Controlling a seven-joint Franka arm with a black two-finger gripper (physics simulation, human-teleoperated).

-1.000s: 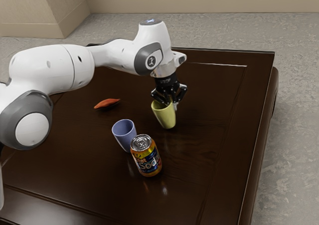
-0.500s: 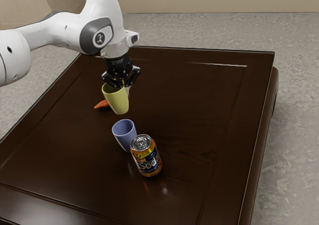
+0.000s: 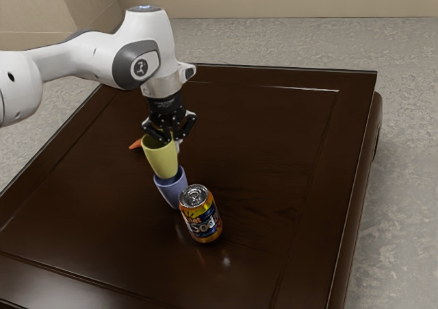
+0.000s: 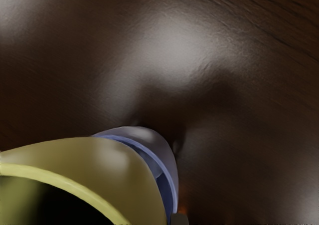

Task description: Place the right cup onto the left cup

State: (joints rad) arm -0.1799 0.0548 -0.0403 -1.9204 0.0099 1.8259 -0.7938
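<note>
Gripping yellow cup (image 3: pixel 161 161) by rim in clenched jaws. Probably light, stiff, slick; pinch rim wall, ease into blue cup (image 3: pixel 172 193).

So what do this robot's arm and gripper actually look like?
The arm is glossy white with rounded segments and a dark grey panel carrying a small round emblem. The gripper is black, with angular, jointed fingers.

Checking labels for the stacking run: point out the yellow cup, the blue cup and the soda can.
Yellow cup (image 3: pixel 161 161): exterior view, on its outer side wall.
Blue cup (image 3: pixel 174 194): exterior view, on its outer side wall.
Soda can (image 3: pixel 203 221): exterior view, on its printed side.
</note>
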